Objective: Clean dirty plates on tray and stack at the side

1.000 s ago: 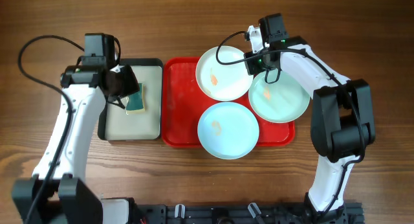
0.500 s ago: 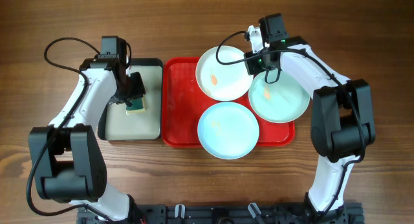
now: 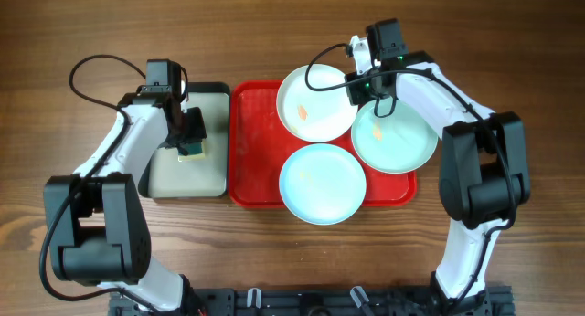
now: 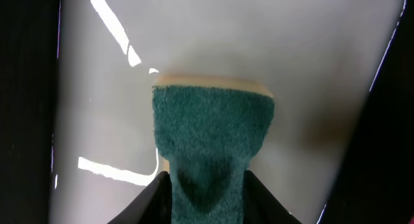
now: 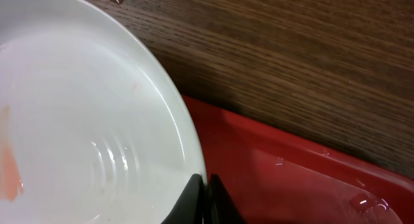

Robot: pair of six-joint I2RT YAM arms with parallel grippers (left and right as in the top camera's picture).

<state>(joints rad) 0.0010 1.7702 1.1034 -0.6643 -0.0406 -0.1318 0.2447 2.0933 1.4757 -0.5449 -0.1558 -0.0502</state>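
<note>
Three plates lie on the red tray (image 3: 251,152): a white plate (image 3: 311,106) with an orange smudge at the back, a pale blue plate (image 3: 322,184) in front and another pale blue plate (image 3: 398,141) at the right. My right gripper (image 3: 358,89) is shut on the white plate's right rim; the right wrist view shows its jaws (image 5: 206,184) pinching the rim of that white plate (image 5: 84,120) above the red tray (image 5: 284,179). My left gripper (image 3: 189,131) is down in the small tray, shut on a green sponge (image 4: 213,133), which is squeezed between both fingers.
The small black-rimmed tray (image 3: 183,174) with a pale inside stands left of the red tray, touching it. The sponge (image 3: 192,152) lies near its middle. Bare wooden table (image 3: 512,42) surrounds both trays.
My left arm came down on the sponge, and its jaws narrowed onto it. The right arm and the plates have not moved.
</note>
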